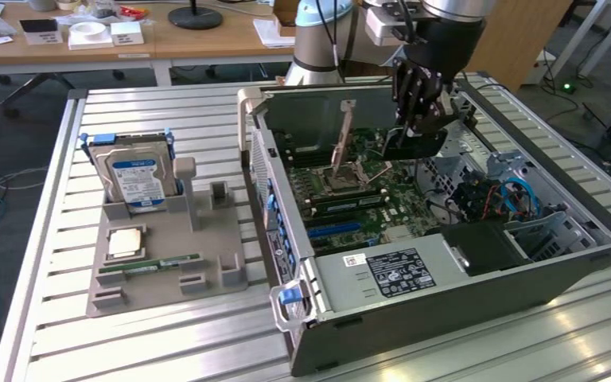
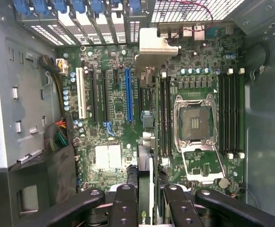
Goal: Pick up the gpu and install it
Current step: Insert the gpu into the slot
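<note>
**Installation step in hand.** We are holding the gpu (image 1: pixel 412 146) over the motherboard (image 1: pixel 353 187) inside the open case (image 1: pixel 465 294). The jaws are clamping narrowly on the card's upper edge, so in the exterior view it is hanging at six o'clock beneath them. We are judging that seating calls for lining its lower edge up with an expansion slot (image 2: pixel 128 94).
</note>
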